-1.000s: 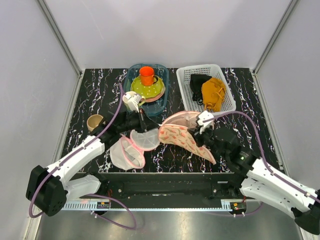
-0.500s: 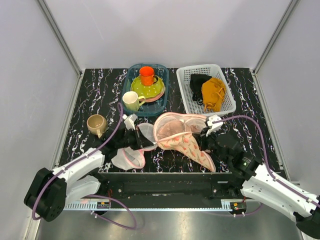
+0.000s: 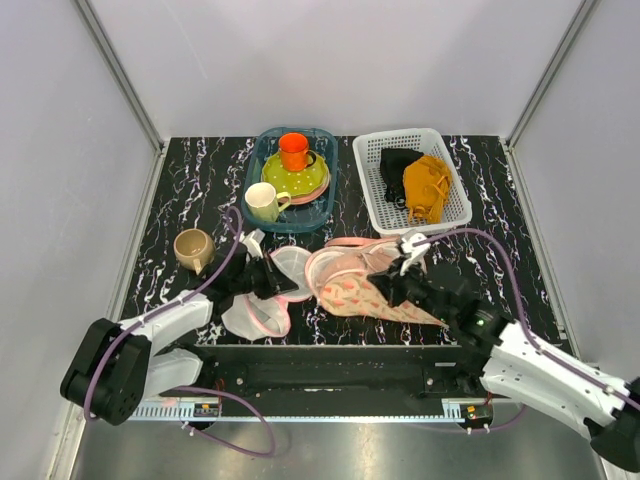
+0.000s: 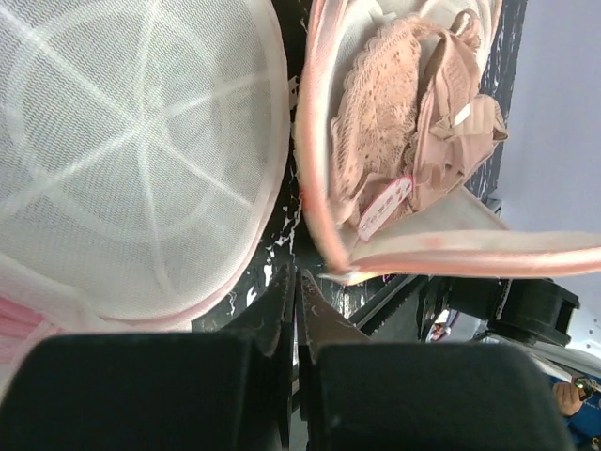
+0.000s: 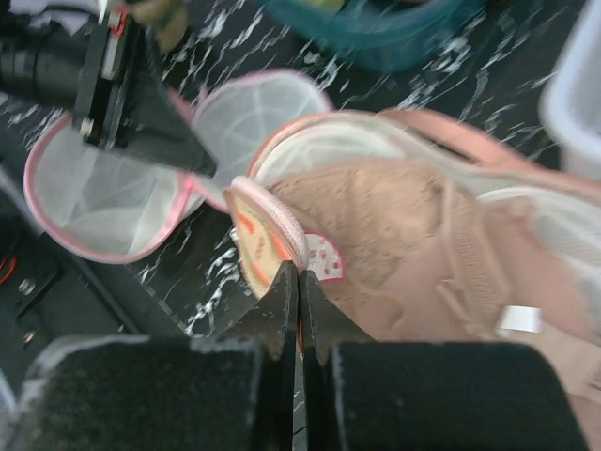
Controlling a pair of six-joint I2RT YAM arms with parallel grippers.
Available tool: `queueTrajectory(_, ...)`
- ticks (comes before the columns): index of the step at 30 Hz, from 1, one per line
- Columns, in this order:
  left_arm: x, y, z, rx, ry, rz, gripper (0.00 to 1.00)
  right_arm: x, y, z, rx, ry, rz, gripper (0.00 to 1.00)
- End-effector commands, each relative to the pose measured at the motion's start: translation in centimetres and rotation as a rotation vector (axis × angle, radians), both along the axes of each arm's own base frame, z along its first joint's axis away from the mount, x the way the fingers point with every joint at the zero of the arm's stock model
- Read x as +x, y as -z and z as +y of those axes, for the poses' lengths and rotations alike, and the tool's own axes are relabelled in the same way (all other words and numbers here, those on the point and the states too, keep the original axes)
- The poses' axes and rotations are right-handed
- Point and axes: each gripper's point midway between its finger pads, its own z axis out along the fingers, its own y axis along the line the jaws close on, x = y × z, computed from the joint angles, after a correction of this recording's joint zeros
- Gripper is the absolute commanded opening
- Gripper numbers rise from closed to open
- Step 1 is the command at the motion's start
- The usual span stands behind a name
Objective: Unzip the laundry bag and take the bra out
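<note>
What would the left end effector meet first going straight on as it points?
Probably the strip of table between the white mesh pouch and the pink rim of the laundry bag: the left end effector aims into that gap. Depth is unclear; it may graze the rim.

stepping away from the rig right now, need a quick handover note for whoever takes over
left gripper: shut, nothing seen between its fingers, tips just beside the pink rim of the laundry bag.
right gripper: shut, and it appears to pinch the bag's printed edge, holding that flap up.
laundry bag: near the middle of the table's front edge, lying open.
bra: inside the open bag, lace and tag showing.
done: the bag is unzipped and spread open.
left: take the bra out; neither gripper has hold of it.
</note>
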Motion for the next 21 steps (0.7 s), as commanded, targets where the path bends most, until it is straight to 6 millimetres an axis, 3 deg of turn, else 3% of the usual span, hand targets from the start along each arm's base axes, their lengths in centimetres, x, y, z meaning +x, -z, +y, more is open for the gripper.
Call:
queueTrajectory(1,2.1,-2.7,-1.1,-0.040,0.021,-0.096,0.00,-2.5,0.5,5.0,0.101,-0.239,0.110,0.00)
queueTrajectory(4,2.8,-3.2,-0.9,-0.022,-0.003,-0.105,0.00,-3.2,1.7,6.3,0.063,-0.311,0.148,0.07)
queueTrajectory(5,2.8,-3.4,-0.7,-0.011,-0.006,-0.109,0.00,-3.7,2.0,6.5,0.053,-0.344,0.163,0.20)
queueTrajectory(8,3.3,-4.3,-0.2,0.020,-0.033,-0.138,0.00,-5.6,3.5,6.8,-0.015,-0.428,0.238,0.39)
queueTrajectory(11,3.9,-5.6,-0.3,0.022,-0.033,-0.169,0.00,-6.8,3.5,7.0,-0.023,-0.466,0.263,0.38)
queueTrajectory(14,4.3,-7.0,-1.3,-0.019,0.000,-0.191,0.00,-6.9,3.5,6.9,-0.006,-0.451,0.268,0.31)
queueTrajectory(21,4.2,-8.7,-3.2,-0.083,0.081,-0.209,0.00,-6.9,4.1,6.7,-0.074,-0.451,0.318,0.40)
